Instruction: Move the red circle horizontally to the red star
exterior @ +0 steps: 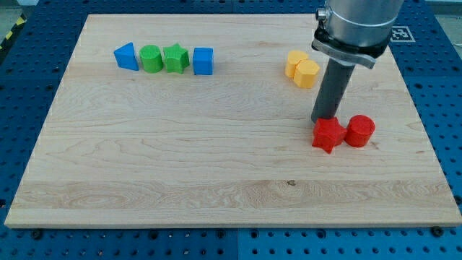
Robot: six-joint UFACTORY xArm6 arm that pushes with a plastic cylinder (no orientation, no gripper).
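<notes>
Camera view showed my tip (323, 120), a plain rod with no claw to open or close, touching the top edge of the red star (327, 135). Red circle (360, 131) sat just beside the star on the view's right, both on the wooden tabletop (216, 159), well apart from two yellow blocks (302, 69).

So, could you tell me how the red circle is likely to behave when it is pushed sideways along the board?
The red circle looks squat and flat-based, so it should slide rather than tip. Its round wall may let it slip off my tip if pushed off-centre. It sits close beside the red star, at the view's right of it, so a short push would probably bring them into contact.
</notes>
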